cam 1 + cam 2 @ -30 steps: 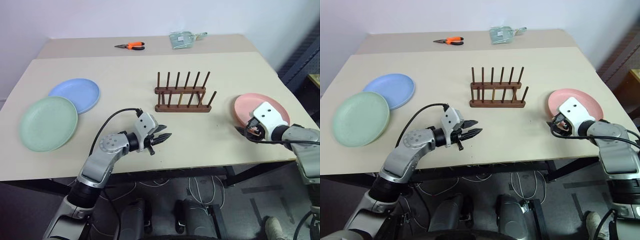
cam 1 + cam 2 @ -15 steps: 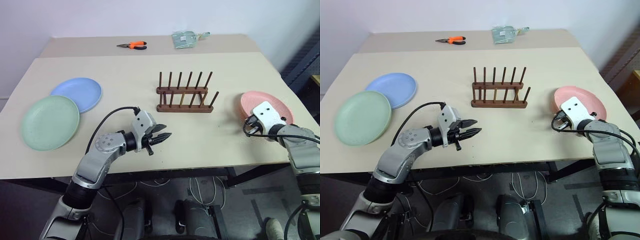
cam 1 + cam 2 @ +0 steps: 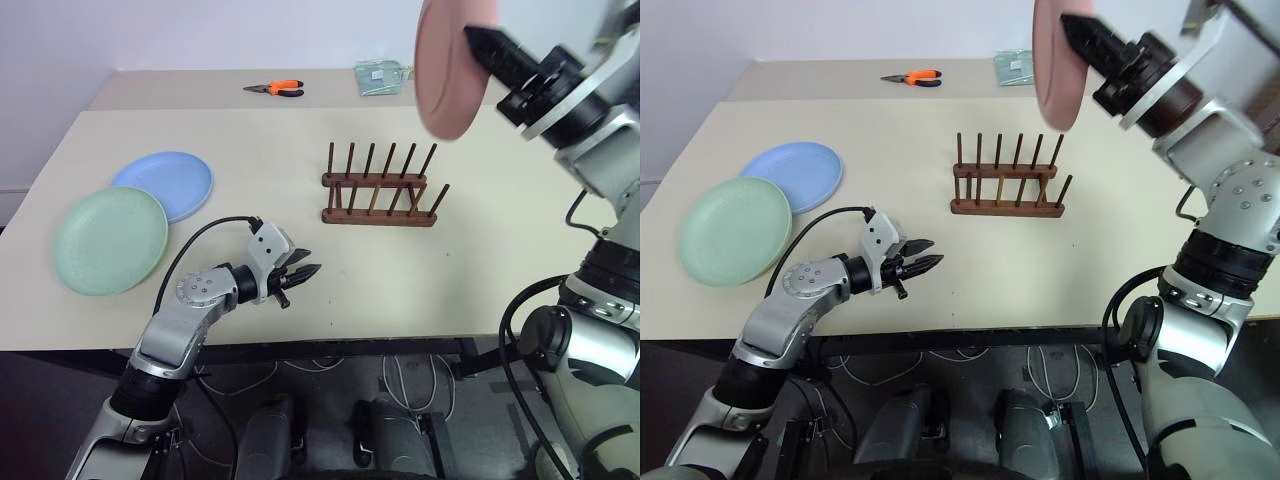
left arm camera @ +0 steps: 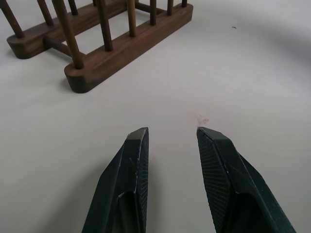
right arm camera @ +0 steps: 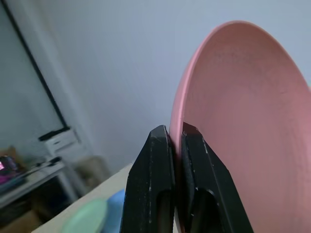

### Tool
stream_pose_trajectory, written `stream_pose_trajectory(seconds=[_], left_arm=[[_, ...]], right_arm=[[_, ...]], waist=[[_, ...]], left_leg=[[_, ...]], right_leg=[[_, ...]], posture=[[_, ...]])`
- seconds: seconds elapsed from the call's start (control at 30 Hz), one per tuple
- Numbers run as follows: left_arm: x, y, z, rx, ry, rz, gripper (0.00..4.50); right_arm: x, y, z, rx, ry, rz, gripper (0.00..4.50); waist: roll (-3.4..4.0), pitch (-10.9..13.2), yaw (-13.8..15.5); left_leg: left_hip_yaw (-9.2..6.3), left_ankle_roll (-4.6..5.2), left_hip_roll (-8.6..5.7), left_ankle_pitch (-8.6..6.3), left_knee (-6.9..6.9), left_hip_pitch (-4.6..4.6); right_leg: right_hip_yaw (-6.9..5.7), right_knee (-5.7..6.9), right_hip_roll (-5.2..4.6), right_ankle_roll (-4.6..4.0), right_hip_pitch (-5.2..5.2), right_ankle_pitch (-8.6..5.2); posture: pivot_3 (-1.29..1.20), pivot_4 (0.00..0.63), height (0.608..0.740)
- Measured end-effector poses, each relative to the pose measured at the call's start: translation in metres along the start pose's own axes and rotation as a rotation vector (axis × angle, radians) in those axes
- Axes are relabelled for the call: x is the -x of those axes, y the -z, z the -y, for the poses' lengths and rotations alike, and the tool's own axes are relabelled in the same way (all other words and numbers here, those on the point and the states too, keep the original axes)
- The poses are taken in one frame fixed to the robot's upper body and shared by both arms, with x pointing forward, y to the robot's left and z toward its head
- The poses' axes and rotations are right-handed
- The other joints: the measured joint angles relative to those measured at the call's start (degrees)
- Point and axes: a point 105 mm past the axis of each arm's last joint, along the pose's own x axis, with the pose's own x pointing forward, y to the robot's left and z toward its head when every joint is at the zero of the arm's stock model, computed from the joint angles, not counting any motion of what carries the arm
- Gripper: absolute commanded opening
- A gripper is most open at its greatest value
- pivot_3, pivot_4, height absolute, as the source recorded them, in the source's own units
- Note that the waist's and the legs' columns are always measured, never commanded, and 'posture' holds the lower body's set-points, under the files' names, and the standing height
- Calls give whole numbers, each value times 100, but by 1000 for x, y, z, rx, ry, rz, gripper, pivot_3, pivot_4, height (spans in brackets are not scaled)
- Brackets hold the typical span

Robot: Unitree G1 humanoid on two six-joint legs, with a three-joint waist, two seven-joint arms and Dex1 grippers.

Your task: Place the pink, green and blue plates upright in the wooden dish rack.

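The pink plate (image 3: 447,72) hangs on edge high above the table, over the right end of the wooden dish rack (image 3: 380,192). My right gripper (image 3: 476,38) is shut on its rim, and in the right wrist view the fingers (image 5: 154,165) pinch the plate's edge (image 5: 243,121). The rack stands bare at the table's middle. At the far left the blue plate (image 3: 166,183) lies flat with the green plate (image 3: 108,240) lapping over its near edge. My left gripper (image 3: 305,272) hovers low over the table's front middle, open and holding nothing, pointing toward the rack (image 4: 97,53).
Orange-handled pliers (image 3: 275,90) and a pale green packet (image 3: 380,76) lie on the darker strip along the table's back edge. Bare tabletop lies between the rack and the front edge (image 3: 400,335), and to the right of the rack.
My right gripper closed on the pink plate's rim, lifted it from the table's right side high into the air and turned it on edge. The left gripper has barely moved.
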Motion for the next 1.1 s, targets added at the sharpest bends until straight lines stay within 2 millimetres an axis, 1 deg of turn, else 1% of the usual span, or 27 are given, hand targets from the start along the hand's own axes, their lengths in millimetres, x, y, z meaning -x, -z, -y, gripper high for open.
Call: stream_pose_trajectory(seconds=[0.07, 0.33, 0.57, 0.67, 0.73, 0.8, 0.87, 0.9, 0.93, 0.97, 1.0, 1.03, 1.07, 1.1], left_arm=[[0, 0, 0, 1, -2, 1, 1582], [1, 3, 1, 10, -9, -5, 1582], [2, 0, 1, 5, -14, 3, 1582], [2, 0, 0, 9, -18, 2, 1582], [3, 0, 0, 28, -21, 2, 2113], [4, 0, -2, 49, -29, 4, 2843], [6, -3, -6, 69, -53, 25, 3917], [7, -7, -9, 81, -75, 44, 4345], [9, -11, -12, 98, -99, 65, 4345], [11, -16, -20, 119, -149, 99, 4345], [14, -23, -32, 142, -229, 146, 4345], [19, -31, -46, 152, -317, 185, 4345], [28, -40, -66, 165, -456, 224, 4345], [42, -46, -90, 169, -617, 250, 4345]], right_arm=[[0, 7, 7, -28, 22, -22, 33], [5, 19, 28, -107, 79, -48, 33], [10, 29, 50, -158, 154, -60, 33], [10, 30, 55, -157, 163, -54, 991], [9, 30, 61, -129, 192, -47, 1975], [9, 31, 70, -70, 246, -43, 2935], [7, 26, 75, 42, 283, -25, 2989], [6, 22, 75, 114, 293, -17, 2989], [6, 17, 73, 178, 296, -4, 2989], [6, 9, 71, 279, 309, 9, 2989], [7, 0, 70, 388, 330, 25, 2989], [8, -9, 68, 493, 346, 41, 2989], [9, -18, 65, 613, 361, 53, 2989], [9, -26, 58, 721, 357, 66, 2989]], waist=[[1, 0, -10], [1, 0, -28], [1, 0, -36], [1, 1, -36], [1, 1, -37], [2, 1, -35], [3, 2, -36], [3, 2, -32], [3, 2, -30], [4, 2, -26], [2, 4, -16], [0, 4, -13], [1, 5, -2], [-2, 5, -3]], left_leg=[[5, 1, 0, 0, 0, -2], [11, 2, 0, 1, 1, -2], [12, 3, 0, 1, 1, -2], [13, 3, 0, 1, 1, -2], [13, 3, 0, 1, 1, -2], [13, 3, 0, 1, 1, -2], [13, 2, 0, 2, 1, -3], [14, 2, 0, 2, 1, -3], [13, 2, 0, 2, 1, -4], [13, 2, 0, 2, 1, -4], [13, 2, -1, 2, 4, -4], [12, 2, 0, 2, 5, -4], [12, 2, -1, 2, 7, -4], [10, 2, -1, 2, 7, -4]], right_leg=[[-2, 1, 0, 2, -3, 0], [-10, 4, 2, 12, -2, 0], [-10, 4, 4, 18, -2, 0], [-10, 4, 4, 20, -1, -1], [-10, 4, 4, 22, -1, 0], [-10, 4, 5, 24, -2, -1], [-10, 4, 6, 28, -4, -2], [-10, 4, 5, 30, -3, -3], [-10, 4, 6, 32, -3, -3], [-10, 3, 5, 35, -3, -3], [-10, 4, 5, 37, -3, -3], [-11, 3, 5, 38, -1, -3], [-10, 5, 5, 42, -2, -3], [-10, 5, 6, 43, -1, -3]], posture=[[0, 150, 740], [0, 150, 740], [0, 150, 740], [0, 150, 740], [0, 150, 740], [0, 150, 740], [0, 150, 740], [0, 150, 740], [0, 150, 740], [0, 150, 740], [0, 150, 740], [0, 150, 740], [0, 150, 740], [0, 150, 740]])
